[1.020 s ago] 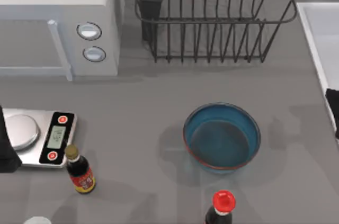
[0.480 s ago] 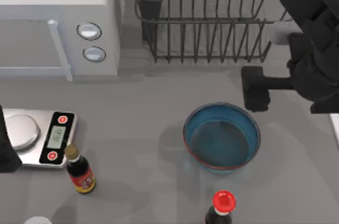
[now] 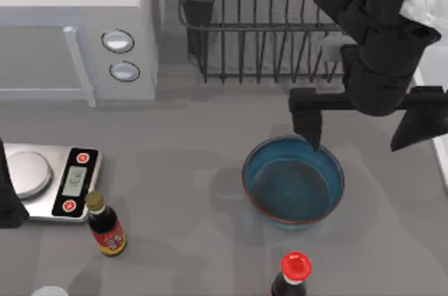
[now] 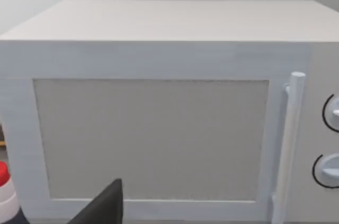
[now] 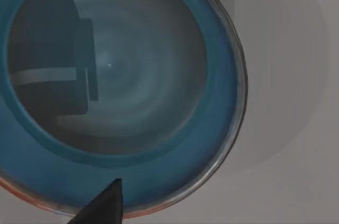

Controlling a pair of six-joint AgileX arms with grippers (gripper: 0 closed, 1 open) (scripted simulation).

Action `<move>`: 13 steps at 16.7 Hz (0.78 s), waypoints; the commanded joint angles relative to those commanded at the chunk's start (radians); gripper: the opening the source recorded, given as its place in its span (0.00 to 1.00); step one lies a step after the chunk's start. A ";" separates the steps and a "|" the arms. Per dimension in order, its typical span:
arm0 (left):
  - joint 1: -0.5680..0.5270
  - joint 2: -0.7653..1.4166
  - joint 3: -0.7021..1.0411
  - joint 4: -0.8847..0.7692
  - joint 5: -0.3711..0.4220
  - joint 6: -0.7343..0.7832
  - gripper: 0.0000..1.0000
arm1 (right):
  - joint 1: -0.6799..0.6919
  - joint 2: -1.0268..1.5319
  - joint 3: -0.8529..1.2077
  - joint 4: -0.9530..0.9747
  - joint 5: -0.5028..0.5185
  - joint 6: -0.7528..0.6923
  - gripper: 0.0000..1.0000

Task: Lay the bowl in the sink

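Bowl point(image 3: 293, 181): upright on the counter point(image 3: 182, 156).
Right hand point(image 3: 357, 128): released, fingers spread, one fingertip over the bowl's far rim.

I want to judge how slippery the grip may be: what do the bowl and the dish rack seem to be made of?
The bowl looks like glazed ceramic: deep blue, glossy, with a reddish-brown rim, and its inside mirrors a dark shape in the right wrist view. The dish rack looks like thin black metal wire, perhaps coated; its matte finish leaves that open. The right claw is open above the bowl's far rim.
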 joint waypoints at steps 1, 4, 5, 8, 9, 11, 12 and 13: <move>0.000 0.000 0.000 0.000 0.000 0.000 1.00 | 0.000 0.000 0.000 0.000 0.000 0.000 1.00; 0.000 0.000 0.000 0.000 0.000 0.000 1.00 | 0.004 -0.003 -0.003 0.002 0.000 -0.001 1.00; 0.000 0.000 0.000 0.000 0.000 0.000 1.00 | 0.003 -0.002 -0.006 0.005 0.000 0.000 1.00; 0.000 0.000 0.000 0.000 0.000 0.000 1.00 | 0.001 0.018 -0.062 0.075 0.000 0.002 1.00; 0.000 0.000 0.000 0.000 0.000 0.000 1.00 | 0.001 0.030 -0.091 0.119 0.000 0.002 1.00; 0.000 0.000 0.000 0.000 0.000 0.000 1.00 | 0.002 0.058 -0.157 0.222 0.000 0.002 1.00; 0.000 0.000 0.000 0.000 0.000 0.000 1.00 | 0.002 0.071 -0.190 0.271 0.000 0.003 1.00; 0.000 0.000 0.000 0.000 0.000 0.000 1.00 | 0.002 0.084 -0.219 0.312 0.000 0.003 1.00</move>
